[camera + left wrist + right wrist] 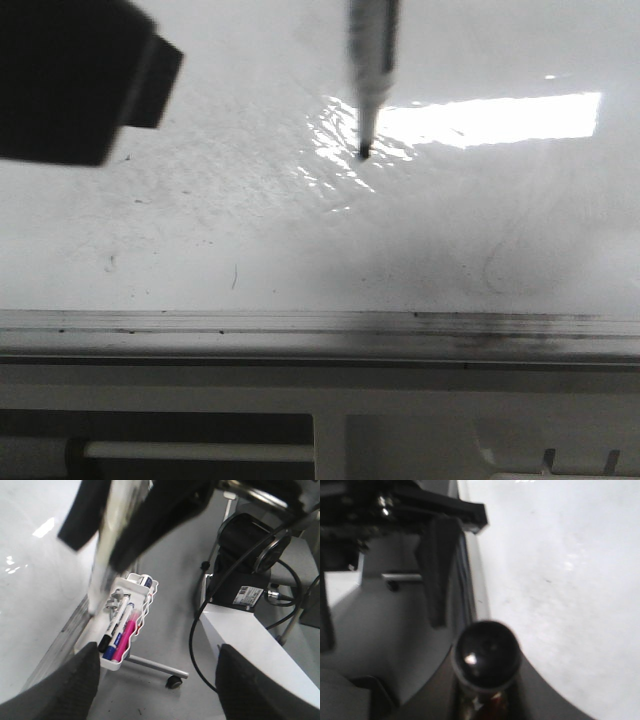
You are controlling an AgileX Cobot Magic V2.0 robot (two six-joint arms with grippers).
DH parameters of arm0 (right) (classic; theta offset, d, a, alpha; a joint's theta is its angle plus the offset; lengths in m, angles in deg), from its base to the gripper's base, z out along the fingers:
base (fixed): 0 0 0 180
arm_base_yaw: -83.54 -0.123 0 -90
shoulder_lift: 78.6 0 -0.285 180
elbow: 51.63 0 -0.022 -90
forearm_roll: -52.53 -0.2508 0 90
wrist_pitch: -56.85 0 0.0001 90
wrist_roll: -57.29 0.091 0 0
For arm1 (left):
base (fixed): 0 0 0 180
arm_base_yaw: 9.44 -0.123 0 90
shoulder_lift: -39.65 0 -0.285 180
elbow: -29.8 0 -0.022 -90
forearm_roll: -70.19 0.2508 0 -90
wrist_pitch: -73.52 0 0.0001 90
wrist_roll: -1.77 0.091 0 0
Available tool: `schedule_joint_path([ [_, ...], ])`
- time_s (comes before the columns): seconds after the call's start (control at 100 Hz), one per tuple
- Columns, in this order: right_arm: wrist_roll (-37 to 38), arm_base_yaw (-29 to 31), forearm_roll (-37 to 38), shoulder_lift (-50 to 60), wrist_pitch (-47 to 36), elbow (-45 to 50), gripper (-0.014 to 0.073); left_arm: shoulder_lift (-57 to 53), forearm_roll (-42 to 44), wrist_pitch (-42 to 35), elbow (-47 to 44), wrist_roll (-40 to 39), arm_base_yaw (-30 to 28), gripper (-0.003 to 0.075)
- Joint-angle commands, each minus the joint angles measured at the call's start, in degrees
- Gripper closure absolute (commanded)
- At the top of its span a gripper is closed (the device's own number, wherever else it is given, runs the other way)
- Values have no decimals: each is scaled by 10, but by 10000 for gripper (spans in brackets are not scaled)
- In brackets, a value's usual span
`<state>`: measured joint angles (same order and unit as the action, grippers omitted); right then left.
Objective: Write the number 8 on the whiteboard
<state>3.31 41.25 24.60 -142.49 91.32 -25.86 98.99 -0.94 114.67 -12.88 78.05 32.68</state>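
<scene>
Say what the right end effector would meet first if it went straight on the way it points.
The whiteboard: its marker tip aims at the surface, seemingly touching or nearly; depth is unclear.

A marker (372,70) comes down from the top of the front view, its tip (364,151) at or just off the whiteboard (200,220); contact cannot be told. In the right wrist view the marker's butt end (486,652) sits between the right arm's fingers (517,695), with the board spread beyond it. The rail (320,325) runs along the board's near edge, and a slotted panel (420,440) lies past it. The left arm's fingers (70,687) stand wide apart, off the board's edge. Between and beyond them hangs a tray (131,630) by the board's rim, holding several pens (120,627). No figure shows on the board.
</scene>
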Motion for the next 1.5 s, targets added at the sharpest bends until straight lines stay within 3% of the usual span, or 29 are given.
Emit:
schedule_joint_path([
  [0.0, 99, 8, 153, 27, 12, -56, 644, -39, 44, -9, 14, -75, -17, 265],
  [0.08, 210, 8, 301, 37, 54, -92, 634, -75, 91, -34, 14, -133, -40, 304],
  [0.13, 327, 8, 370, 43, 57, -98, 634, -96, 105, -52, 14, -159, -56, 332],
  [0.2, 478, 8, 428, 58, 21, -88, 634, -119, 109, -84, 14, -189, -75, 383],
  [0.25, 520, 8, 436, 72, -40, -63, 635, -131, 107, -107, 14, -212, -88, 437],
  [0.33, 520, 1, 453, 96, -207, 0, 635, -143, 107, -131, 14, -234, -106, 534],
  [0.4, 520, 0, 527, 107, -340, 68, 635, -145, 107, -131, 14, -235, -117, 643],
  [0.47, 520, 11, 590, 107, -402, 119, 635, -145, 107, -121, 14, -235, -120, 742],
  [0.66, 520, 73, 585, 93, -412, 172, 636, -145, 107, -97, 14, -235, -120, 741],
  [0.83, 520, 142, 506, 78, -470, 171, 637, -145, 107, -91, 14, -235, -120, 741],
  [0.92, 520, 159, 499, 62, -489, 171, 637, -145, 107, -91, 14, -235, -120, 741],
  [1.31, 520, 161, 499, -22, -490, 170, 637, -145, 107, -90, 14, -235, -120, 741],
  [1.49, 520, 129, 500, -27, -467, 170, 637, -145, 107, -88, 14, -235, -120, 741],
])
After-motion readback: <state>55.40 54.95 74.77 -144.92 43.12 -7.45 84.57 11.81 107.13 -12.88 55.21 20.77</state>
